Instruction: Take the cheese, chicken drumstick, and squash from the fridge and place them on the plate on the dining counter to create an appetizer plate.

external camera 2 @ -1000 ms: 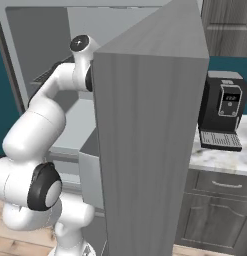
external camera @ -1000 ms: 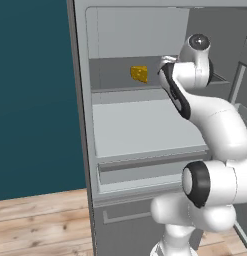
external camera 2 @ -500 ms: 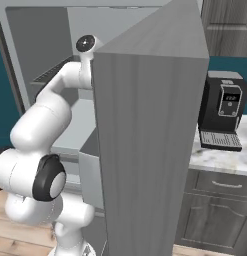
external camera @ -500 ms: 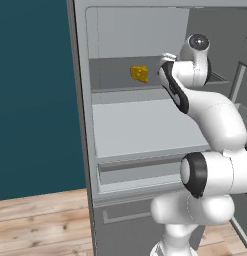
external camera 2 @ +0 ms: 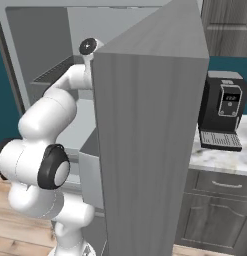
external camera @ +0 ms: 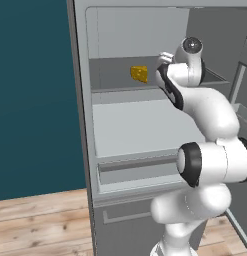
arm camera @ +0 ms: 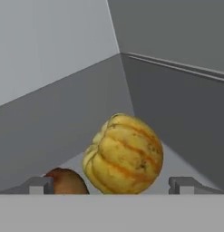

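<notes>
Jaws spread wide, gripper [arm camera: 111, 186] facing the squash [arm camera: 124, 154].
Chicken drumstick [arm camera: 65, 181] just left; cheese [external camera: 139, 74] on fridge [external camera: 145, 125] shelf.

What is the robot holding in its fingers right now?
Nothing yet. The fingers stand wide open on either side of the squash in the fridge, with gaps showing, and the chicken drumstick sits beside it.

fridge [external camera: 140, 125]: matt grey, smooth walls
squash [arm camera: 124, 154]: ribbed rind, slight sheen
cheese [external camera: 139, 74]: matt, pitted
floor [external camera: 40, 220]: wood planks
arm [external camera: 210, 112]: glossy white plastic
countertop [external camera 2: 215, 155]: polished marble
</notes>
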Available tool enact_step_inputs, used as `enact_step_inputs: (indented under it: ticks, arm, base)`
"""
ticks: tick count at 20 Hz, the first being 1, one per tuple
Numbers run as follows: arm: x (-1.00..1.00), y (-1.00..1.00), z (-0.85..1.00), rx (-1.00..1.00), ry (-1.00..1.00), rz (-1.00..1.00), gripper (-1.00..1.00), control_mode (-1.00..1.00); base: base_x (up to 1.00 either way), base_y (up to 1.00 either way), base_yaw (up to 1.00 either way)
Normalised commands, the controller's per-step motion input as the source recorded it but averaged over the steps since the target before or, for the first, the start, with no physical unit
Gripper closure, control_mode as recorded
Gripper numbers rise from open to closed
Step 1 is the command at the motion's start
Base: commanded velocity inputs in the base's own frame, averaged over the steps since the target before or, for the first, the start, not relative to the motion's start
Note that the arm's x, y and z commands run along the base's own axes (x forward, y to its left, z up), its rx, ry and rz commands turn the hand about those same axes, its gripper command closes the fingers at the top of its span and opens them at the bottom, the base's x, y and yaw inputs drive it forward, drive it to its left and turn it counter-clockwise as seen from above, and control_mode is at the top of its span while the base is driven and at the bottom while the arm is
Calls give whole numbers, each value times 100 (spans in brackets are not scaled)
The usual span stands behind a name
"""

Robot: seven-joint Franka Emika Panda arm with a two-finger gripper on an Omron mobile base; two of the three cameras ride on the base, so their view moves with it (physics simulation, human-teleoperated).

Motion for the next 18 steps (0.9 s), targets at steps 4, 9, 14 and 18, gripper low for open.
enact_step_inputs:
  ticks: [4, 9, 14, 18]
  arm:
    - [31, -10, -1, 0, 0, -8, -100, -100]
    - [29, -12, 0, 0, 0, -8, -100, -100]
    - [18, -16, -4, 0, 4, -6, -100, -100]
    - [1, -22, -24, 0, 5, -5, -100, -100]
  base:
    - [0, 0, 0]
    - [0, 0, 0]
    - [0, 0, 0]
    - [0, 0, 0]
